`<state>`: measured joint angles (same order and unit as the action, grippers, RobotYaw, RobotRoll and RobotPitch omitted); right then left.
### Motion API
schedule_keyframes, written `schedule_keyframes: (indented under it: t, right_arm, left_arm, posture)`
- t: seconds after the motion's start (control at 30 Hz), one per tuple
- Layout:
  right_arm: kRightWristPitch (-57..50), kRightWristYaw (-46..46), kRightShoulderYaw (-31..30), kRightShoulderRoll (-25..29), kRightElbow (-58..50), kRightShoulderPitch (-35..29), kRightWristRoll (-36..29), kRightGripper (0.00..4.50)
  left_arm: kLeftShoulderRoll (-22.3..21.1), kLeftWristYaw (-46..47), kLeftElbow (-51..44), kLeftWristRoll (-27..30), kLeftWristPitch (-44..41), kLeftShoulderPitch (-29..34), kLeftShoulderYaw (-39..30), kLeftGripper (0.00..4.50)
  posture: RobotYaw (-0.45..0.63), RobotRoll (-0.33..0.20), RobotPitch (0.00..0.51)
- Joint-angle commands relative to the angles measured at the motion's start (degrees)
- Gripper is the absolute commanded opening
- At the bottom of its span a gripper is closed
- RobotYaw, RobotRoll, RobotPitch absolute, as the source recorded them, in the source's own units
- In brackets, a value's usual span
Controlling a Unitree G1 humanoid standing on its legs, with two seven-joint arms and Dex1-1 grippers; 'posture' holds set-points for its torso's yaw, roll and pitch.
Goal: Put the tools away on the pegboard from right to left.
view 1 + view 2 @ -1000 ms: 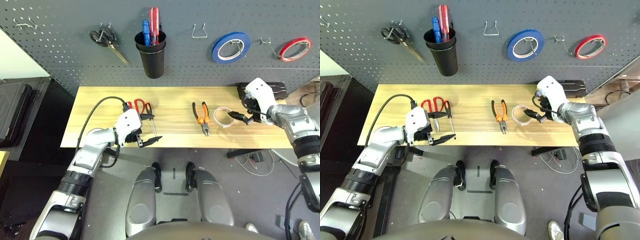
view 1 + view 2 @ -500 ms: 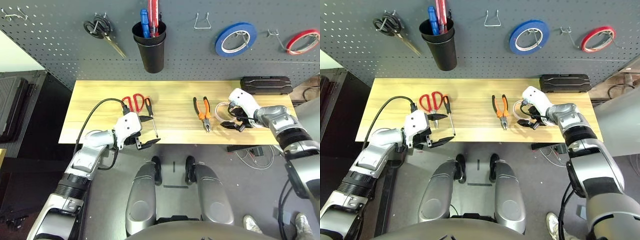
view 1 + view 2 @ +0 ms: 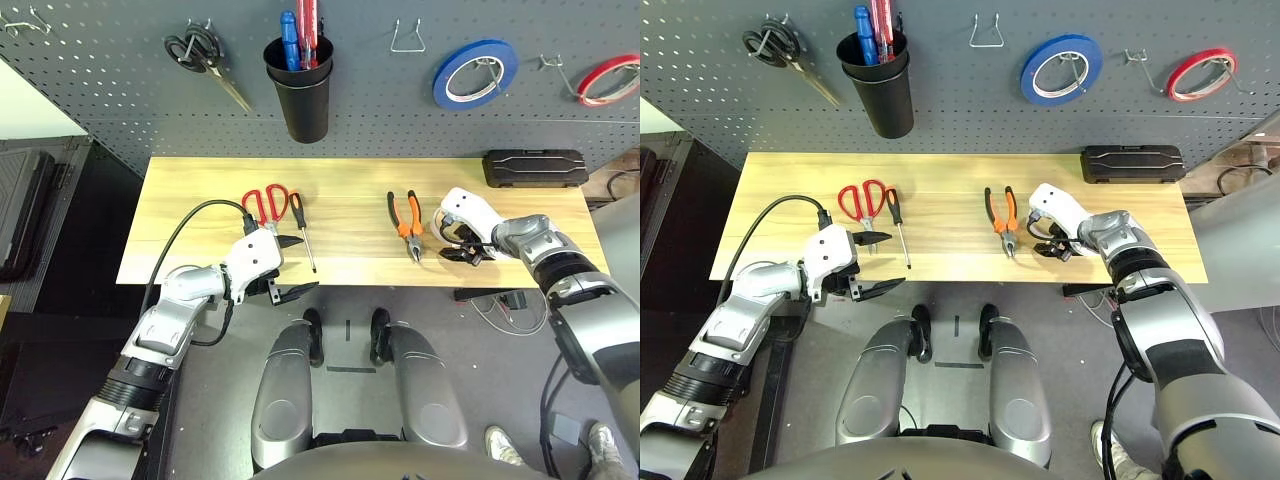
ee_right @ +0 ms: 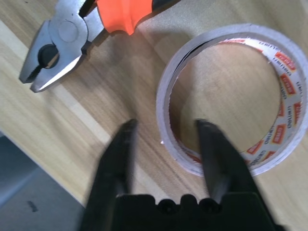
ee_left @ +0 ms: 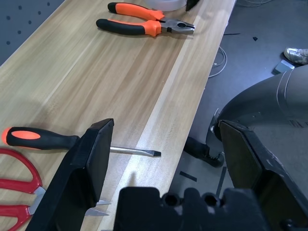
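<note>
The whitish tape roll point(image 4: 240, 32) lies flat near the table's right front, beside the orange-and-black pliers point(image 3: 405, 222). My right gripper point(image 4: 163, 126) is down on the roll, open, with one finger inside the ring and one outside, astride its near wall. The slim screwdriver point(image 3: 303, 232) and the red-handled scissors point(image 3: 270, 220) lie left of centre. Beyond the table's front edge near those two tools, my left gripper point(image 3: 295, 268) is open and holds nothing. The dark grey pegboard point(image 3: 120, 100) rises behind the table point(image 3: 200, 180).
On the pegboard hang black scissors point(image 3: 205, 60), a black cup point(image 3: 300, 100) with screwdrivers, a bare wire hook point(image 3: 405, 40), a blue tape roll point(image 3: 475, 75) and a red one point(image 3: 605, 80). A black case point(image 3: 534, 167) lies at the table's back right.
My right gripper has moved from right of the tape roll down onto it, and its fingers have narrowed around the roll's wall. The head view has shifted. The left arm has barely moved.
</note>
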<state>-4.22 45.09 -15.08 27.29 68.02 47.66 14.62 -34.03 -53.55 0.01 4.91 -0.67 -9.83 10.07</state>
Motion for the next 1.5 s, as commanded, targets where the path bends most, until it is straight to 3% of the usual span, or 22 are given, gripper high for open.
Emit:
schedule_keyframes:
  t: [0.03, 0.1, 0.13, 0.33, 0.53, 0.77, 0.9, 1.13, 1.5]
  right_arm:
    - [0.1, -0.1, -0.7, -0.8, 2.3, -2.0, 1.2, 0.86]
    - [0.4, -0.3, -0.4, -0.8, 2.0, -2.2, 1.1, 0.08]
    - [0.6, -0.3, -0.2, -0.6, 1.8, -2.3, 1.0, 0.03]
    - [1.9, -0.7, 1.8, 1.1, -1.1, -3.7, -0.6, 0.03]
    - [1.6, -0.6, 4.2, 4.0, -11.0, -8.6, -2.5, 0.03]
    - [1.4, -6.6, 9.1, 8.0, -36.1, -23.2, -4.3, 0.03]
    - [5.9, -12.5, 12.2, 8.3, -43.5, -30.6, -4.6, 0.03]
    - [15.6, -23.2, 16.7, 8.8, -45.7, -36.8, -3.7, 0.03]
    - [34.7, -32.8, 19.1, 11.7, -39.2, -36.0, -2.3, 0.03]
  left_arm:
    - [-0.6, -0.2, -1.5, -0.3, -0.6, 1.6, 0.6, 4.5]
    - [-0.6, -0.3, -1.4, -0.3, -0.5, 1.5, 0.6, 4.5]
    - [-0.6, -0.3, -1.3, -0.3, -0.5, 1.4, 0.7, 4.5]
    - [-0.1, -0.2, 0.0, -0.3, 0.0, 0.3, 0.8, 4.5]
    - [0.9, -0.2, 0.8, 0.8, 0.4, -1.1, 0.2, 4.5]
    - [2.8, -0.2, -0.3, 5.8, 1.2, -1.6, -3.4, 4.5]
    - [3.4, -0.8, -1.4, 8.5, 2.3, -1.6, -4.8, 4.5]
    - [3.8, -1.2, -5.2, 11.8, 1.9, -1.2, -5.9, 4.5]
    - [6.6, -1.0, -12.2, 18.2, -0.9, -2.4, -5.9, 4.5]
  posture:
    - [0.12, 0.0, 0.378]
    - [0.12, 0.0, 0.378]
    - [0.12, 0.0, 0.378]
    - [0.1, 0.0, 0.364]
    - [0.09, 0.0, 0.339]
    - [0.07, 0.0, 0.3]
    - [0.07, 0.0, 0.282]
    - [0.06, 0.0, 0.255]
    - [0.05, 0.0, 0.233]
